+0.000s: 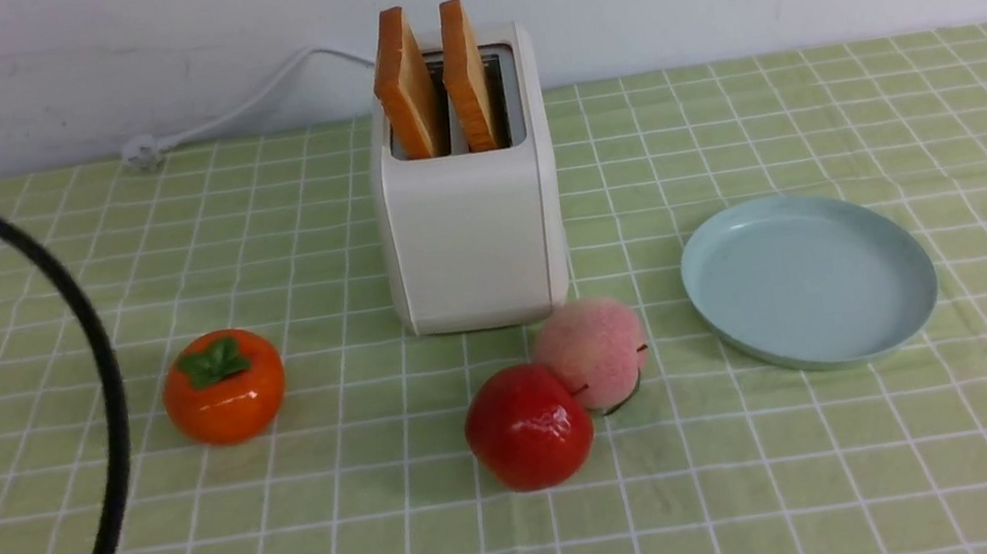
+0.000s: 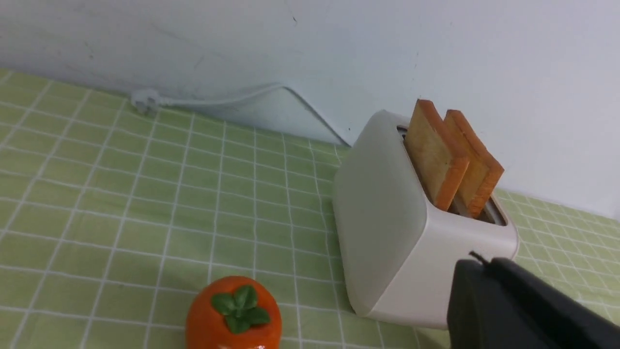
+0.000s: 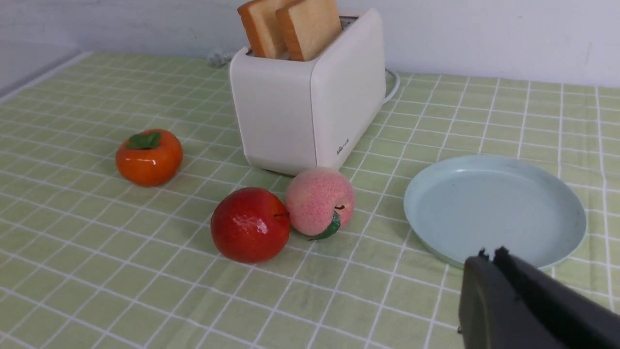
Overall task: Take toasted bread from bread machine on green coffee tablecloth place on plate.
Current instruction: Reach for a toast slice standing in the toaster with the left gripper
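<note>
1. The left gripper [image 2: 479, 261] is shut, with its tips together. It is not holding anything.
2. The right gripper [image 3: 491, 257] is shut too, and it has nothing in its tips.
3. The two slices of toasted bread [image 1: 428, 80] stick up out of the white toaster [image 1: 479, 239]. They are to the right of the left gripper, well apart from it, and lean a little.
4. The round blue-green plate [image 3: 494, 208] is out ahead of the right gripper, not touching it. It has no bread on it.
5. The orange persimmon [image 1: 225, 387] is to the right of the left gripper, closer to it than the toaster.
6. The red apple [image 3: 250, 225] and the pink peach [image 3: 319, 201] touch each other, out past the right gripper's tips.
7. The green tablecloth [image 1: 795, 488] with white lines lies under all these things, out in front of both grippers.
</note>
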